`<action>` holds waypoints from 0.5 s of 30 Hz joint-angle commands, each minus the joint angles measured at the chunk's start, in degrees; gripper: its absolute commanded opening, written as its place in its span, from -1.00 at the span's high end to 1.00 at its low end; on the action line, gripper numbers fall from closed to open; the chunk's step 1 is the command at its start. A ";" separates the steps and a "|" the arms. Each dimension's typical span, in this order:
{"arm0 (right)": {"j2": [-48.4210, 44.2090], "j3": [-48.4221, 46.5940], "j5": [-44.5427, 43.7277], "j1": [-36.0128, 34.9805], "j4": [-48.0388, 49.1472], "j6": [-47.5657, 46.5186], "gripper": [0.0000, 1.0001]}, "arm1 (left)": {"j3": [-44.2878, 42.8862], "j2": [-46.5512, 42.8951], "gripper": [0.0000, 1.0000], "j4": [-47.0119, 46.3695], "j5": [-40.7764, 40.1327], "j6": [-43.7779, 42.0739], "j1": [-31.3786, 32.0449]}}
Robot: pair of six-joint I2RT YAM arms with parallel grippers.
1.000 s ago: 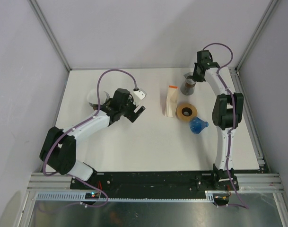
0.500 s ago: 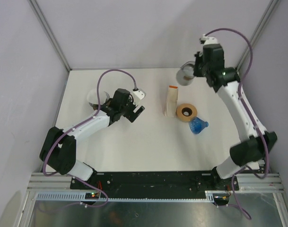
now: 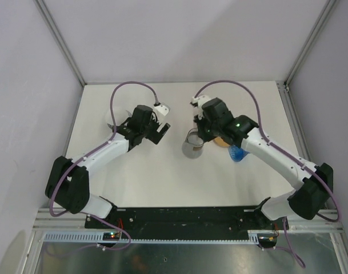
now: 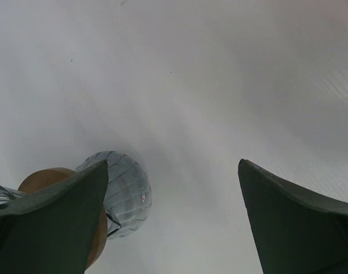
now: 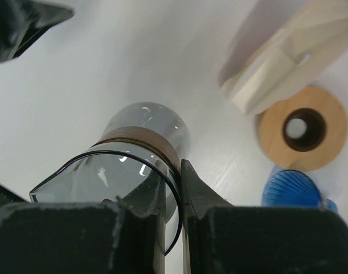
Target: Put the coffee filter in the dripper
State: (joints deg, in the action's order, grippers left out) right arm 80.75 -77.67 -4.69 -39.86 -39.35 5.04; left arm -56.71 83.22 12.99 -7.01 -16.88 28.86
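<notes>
Right wrist: right pincer [image 5: 172, 181] clenched on carafe [image 5: 144, 131] rim. Filter pack [image 5: 282, 57] lies on counter [image 5: 105, 74] beside wooden ring [image 5: 302, 128]; dripper [image 5: 292, 191] adjacent. Left pincer [image 4: 172, 165] released.

No text, label, brand or number can be read in any view. The cream folded paper filter packet [image 5: 288, 57], the smoky glass carafe [image 5: 145, 123] with a brown collar, the round wooden ring [image 5: 276, 128] and the blue ribbed dripper [image 5: 291, 191] all show plain faces. Any marks on the arm housings are too small to tell.
</notes>
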 commanded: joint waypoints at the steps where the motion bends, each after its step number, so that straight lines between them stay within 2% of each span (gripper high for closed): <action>1: 1.48 0.28 2.27 -4.77 3.17 -1.15 1.00 | -1.84 -2.75 -0.99 -0.99 -0.30 1.86 -1.19; 15: 8.51 5.96 10.52 -8.04 7.07 -7.95 1.00 | -1.50 -4.33 -0.99 -1.02 0.65 2.29 -3.98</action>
State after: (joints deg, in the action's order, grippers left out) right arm 88.58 -71.96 2.55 -47.55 -36.60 -0.08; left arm -56.71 81.80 13.02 -6.90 -16.29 25.71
